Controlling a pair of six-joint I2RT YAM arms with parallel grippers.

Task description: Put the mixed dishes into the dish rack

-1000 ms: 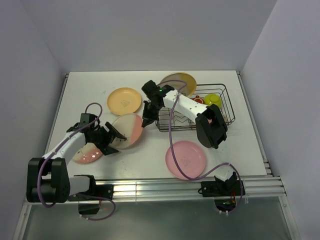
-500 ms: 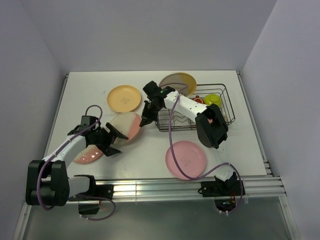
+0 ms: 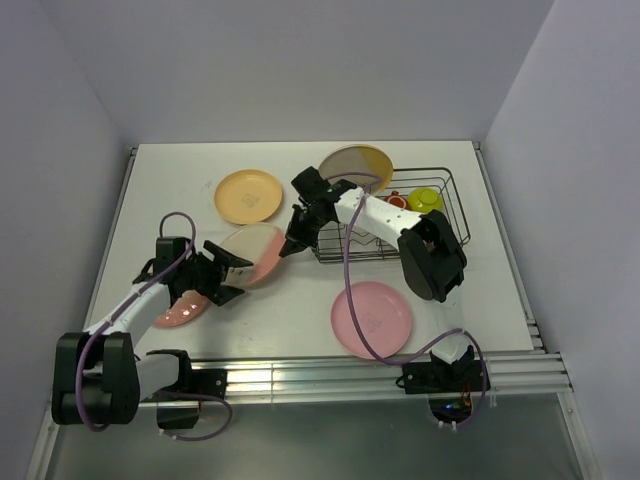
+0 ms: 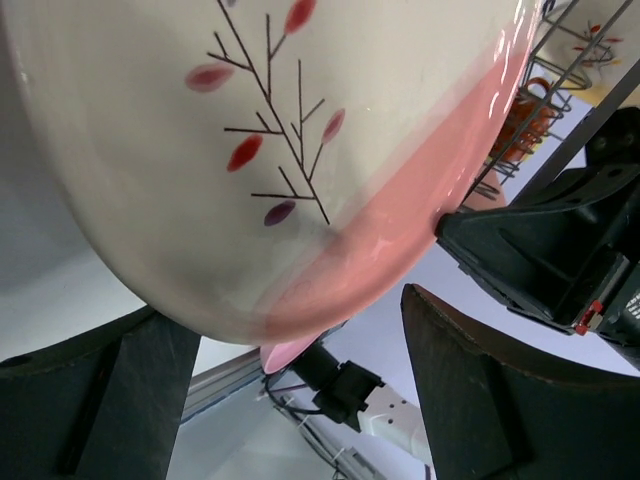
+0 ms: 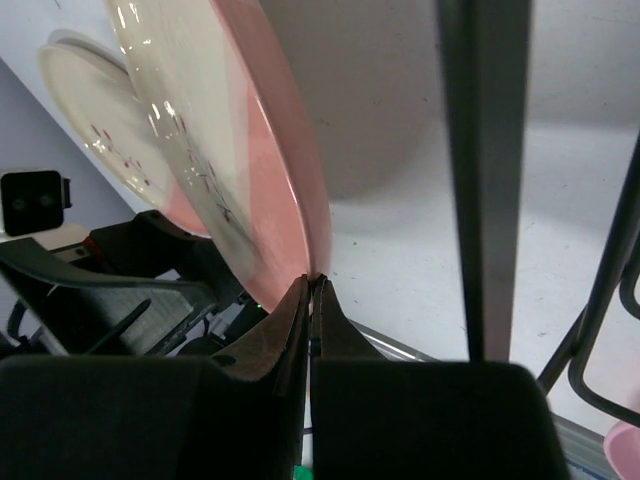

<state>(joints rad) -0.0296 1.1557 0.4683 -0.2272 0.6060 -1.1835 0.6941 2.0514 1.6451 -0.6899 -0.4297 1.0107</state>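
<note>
A cream-and-pink sprig plate [image 3: 255,250] is tilted up off the table between both grippers. My right gripper [image 3: 292,245] is shut on its pink rim [image 5: 300,200], pinching the edge at the fingertips [image 5: 312,282]. My left gripper [image 3: 228,272] is open, its fingers [image 4: 480,390] spread wide on either side of the plate's lower edge [image 4: 330,250]. The dish rack [image 3: 440,235] stands to the right and holds a cream-and-yellow plate [image 3: 357,163], a dark red mug [image 3: 396,200] and a lime-yellow bowl [image 3: 425,200].
A second cream-and-pink plate [image 3: 180,308] lies under the left arm and shows in the right wrist view [image 5: 90,130]. A yellow-orange plate [image 3: 248,196] lies at the back, a pink plate [image 3: 372,318] at the front. Rack wires [image 5: 480,180] are close to the right gripper.
The held plate has tilted up more steeply and shifted a little toward the rack with the right gripper. The left gripper has moved slightly toward the back of the table.
</note>
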